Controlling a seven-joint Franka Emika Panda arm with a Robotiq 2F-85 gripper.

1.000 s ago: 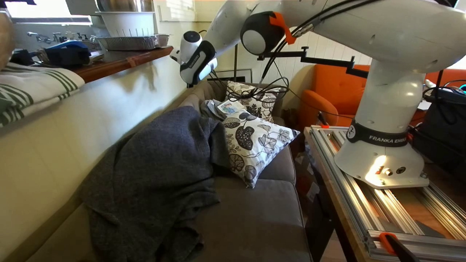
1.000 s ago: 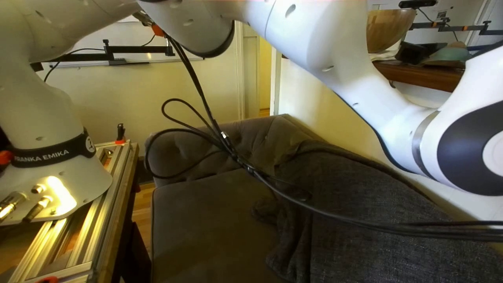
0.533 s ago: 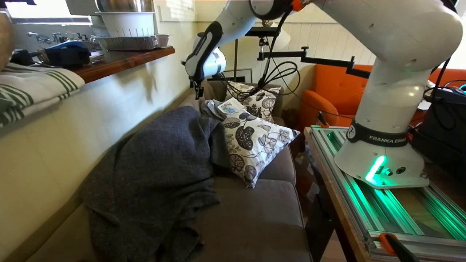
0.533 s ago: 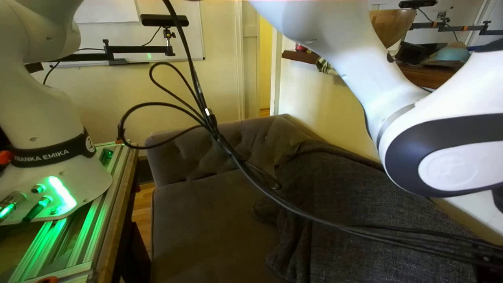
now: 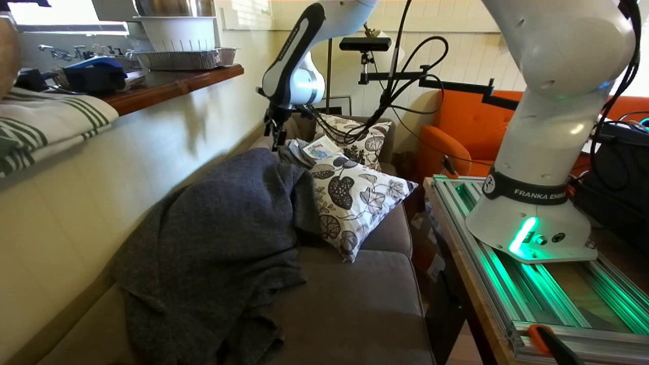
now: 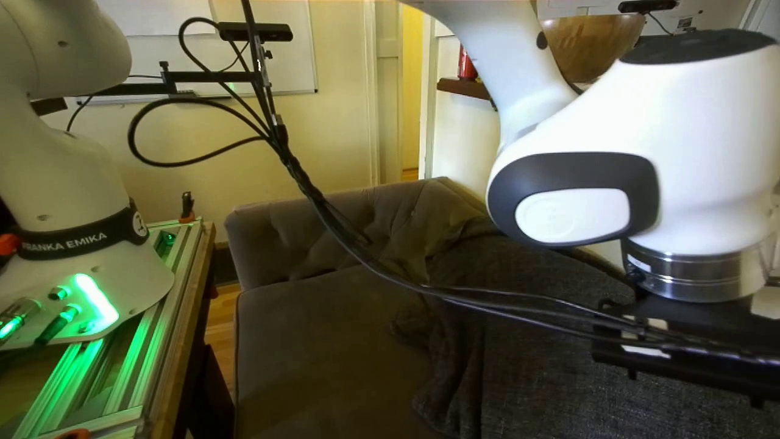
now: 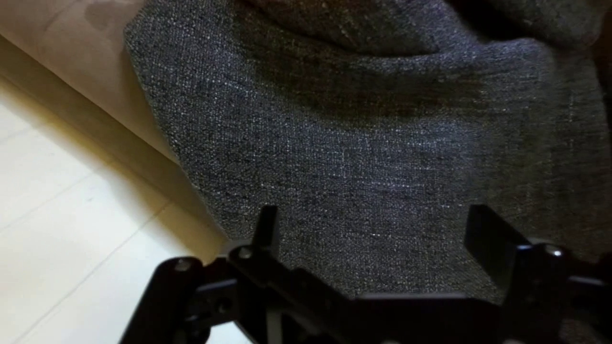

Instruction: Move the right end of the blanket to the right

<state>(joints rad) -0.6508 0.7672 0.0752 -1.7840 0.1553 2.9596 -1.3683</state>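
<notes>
The dark grey blanket [image 5: 223, 228] lies rumpled over the sofa's back and seat. It also shows in an exterior view [image 6: 536, 390] and fills most of the wrist view [image 7: 334, 143]. My gripper [image 5: 276, 139] points down over the sofa back, just above the blanket's far upper end, beside the wall. In the wrist view my gripper [image 7: 375, 210] has its two black fingers wide apart with nothing between them. Blanket fabric lies beneath the fingers, and I see no contact. In an exterior view the black gripper body [image 6: 688, 341] shows at the right, its fingers not clearly visible.
Patterned pillows [image 5: 350, 203] lean beside the blanket on the brown sofa [image 5: 355, 304]. A wooden shelf [image 5: 177, 91] juts from the wall, with a striped cloth [image 5: 50, 121] at its end. Loose black cables [image 6: 378, 268] hang from the arm. The robot's table edge [image 5: 471, 284] borders the sofa.
The arm has swung its wrist over so the gripper points down, and it has dropped lower toward the blanket. The base light turned from white to green. The blanket has not moved.
</notes>
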